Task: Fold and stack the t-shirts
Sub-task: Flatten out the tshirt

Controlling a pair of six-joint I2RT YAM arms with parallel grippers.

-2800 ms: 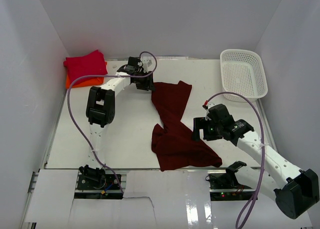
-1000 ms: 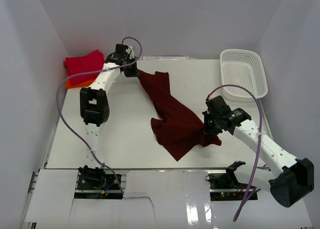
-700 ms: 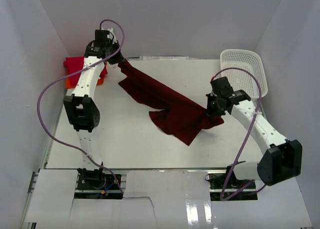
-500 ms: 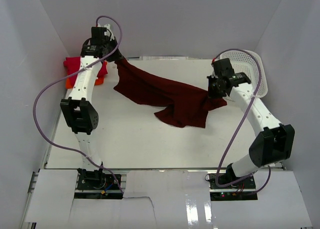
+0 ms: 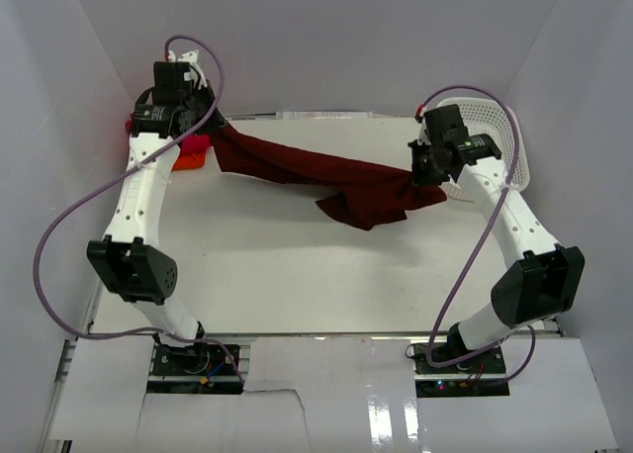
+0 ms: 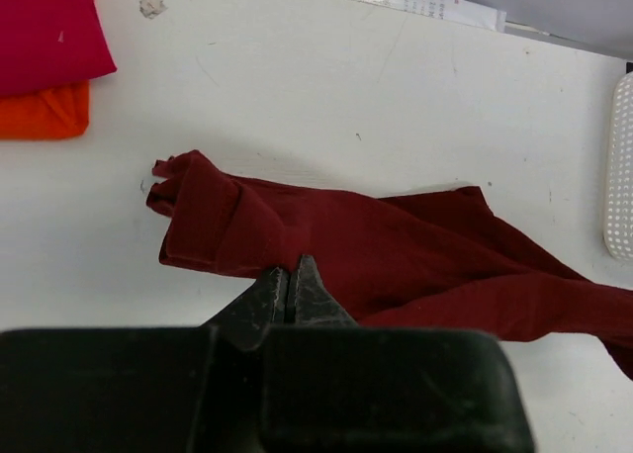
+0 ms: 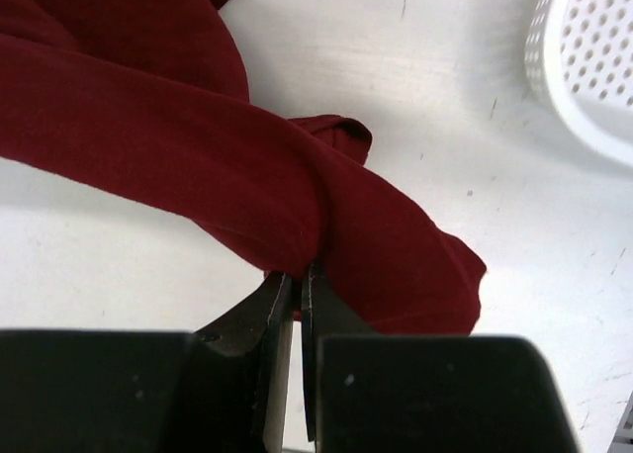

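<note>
The left pincer [image 6: 294, 275] and the right pincer [image 7: 300, 280] are each clamped on one end of the dark maroon t-shirt [image 5: 326, 181], which hangs stretched between them over the scuffed white table [image 5: 277, 265]. Near the left pincer, the crimson t-shirt [image 6: 45, 28] lies folded on the orange t-shirt [image 6: 45, 112] in a corner. The white mesh basket [image 7: 593, 67] sits beside the right pincer, and plain white walls [image 5: 326, 38] enclose the table.

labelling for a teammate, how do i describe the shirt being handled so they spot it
On the white table, look along the far half, left of the basket. The maroon shirt is strung there, pinched by the left end effector and the right end effector; the red shirt and orange shirt are brighter and folded.
</note>
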